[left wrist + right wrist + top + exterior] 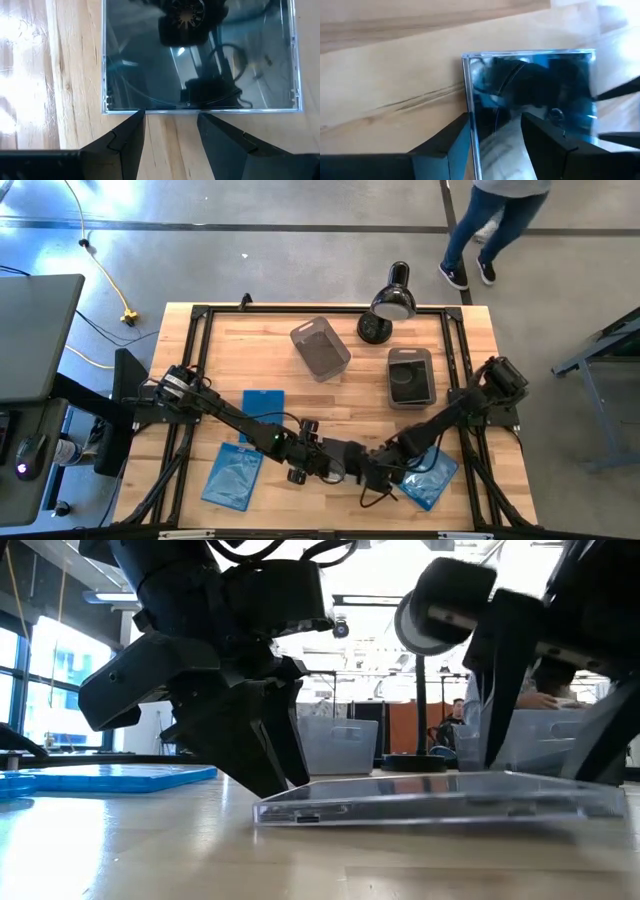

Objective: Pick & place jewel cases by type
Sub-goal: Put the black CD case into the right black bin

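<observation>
Both end effectors open-fingered at clear jewel case (440, 798); flat on table (150, 850)

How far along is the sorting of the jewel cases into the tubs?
Done: one dark case appears to lie in the right tub; the other tub looks empty. In hand: the left hand and the right hand, both open, meet at the clear case, which lies flat on the table. Left: three blue cases lie on the wood.
</observation>
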Robot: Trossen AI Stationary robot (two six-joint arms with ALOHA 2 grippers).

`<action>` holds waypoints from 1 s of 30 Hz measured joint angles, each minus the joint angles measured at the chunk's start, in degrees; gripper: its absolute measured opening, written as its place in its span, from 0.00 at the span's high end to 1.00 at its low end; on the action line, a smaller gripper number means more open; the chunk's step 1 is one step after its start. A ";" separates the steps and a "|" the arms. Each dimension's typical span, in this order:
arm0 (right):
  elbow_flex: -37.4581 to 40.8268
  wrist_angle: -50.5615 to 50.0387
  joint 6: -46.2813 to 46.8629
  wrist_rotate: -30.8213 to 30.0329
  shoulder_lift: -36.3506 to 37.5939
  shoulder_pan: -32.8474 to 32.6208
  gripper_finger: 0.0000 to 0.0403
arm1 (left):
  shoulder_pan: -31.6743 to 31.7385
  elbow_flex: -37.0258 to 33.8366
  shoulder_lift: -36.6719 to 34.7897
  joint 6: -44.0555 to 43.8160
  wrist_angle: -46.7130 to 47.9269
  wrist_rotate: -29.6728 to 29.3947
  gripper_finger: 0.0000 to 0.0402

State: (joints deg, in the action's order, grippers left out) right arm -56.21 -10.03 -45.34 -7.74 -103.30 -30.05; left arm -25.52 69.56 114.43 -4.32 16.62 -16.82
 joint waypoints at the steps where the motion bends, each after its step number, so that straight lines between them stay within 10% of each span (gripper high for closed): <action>1: 0.00 -0.39 0.00 -1.09 0.38 -0.40 0.58 | 0.02 0.02 0.00 0.00 0.01 0.00 0.54; 30: -0.07 0.97 3.26 -1.76 5.23 -1.61 0.58 | 0.49 1.24 0.10 1.60 -2.21 4.93 0.45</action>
State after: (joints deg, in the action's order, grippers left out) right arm -56.27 -9.06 -42.09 -9.49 -98.06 -31.66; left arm -25.03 70.80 114.54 -2.72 14.42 -11.89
